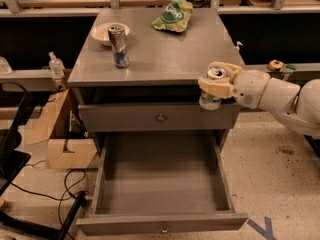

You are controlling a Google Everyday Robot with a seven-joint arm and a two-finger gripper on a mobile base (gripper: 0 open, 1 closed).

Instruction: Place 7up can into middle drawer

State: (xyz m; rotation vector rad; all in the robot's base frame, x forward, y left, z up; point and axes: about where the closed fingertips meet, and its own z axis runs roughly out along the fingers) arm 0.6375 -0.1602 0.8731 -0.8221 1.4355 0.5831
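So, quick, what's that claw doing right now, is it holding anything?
The gripper: closed on the soda can, just off the cabinet top's front corner.

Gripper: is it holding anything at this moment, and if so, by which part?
Yes. The gripper holds the 7up can, clasped around its upper body just below the silver top. The can is upright, beside the front right corner of the cabinet.
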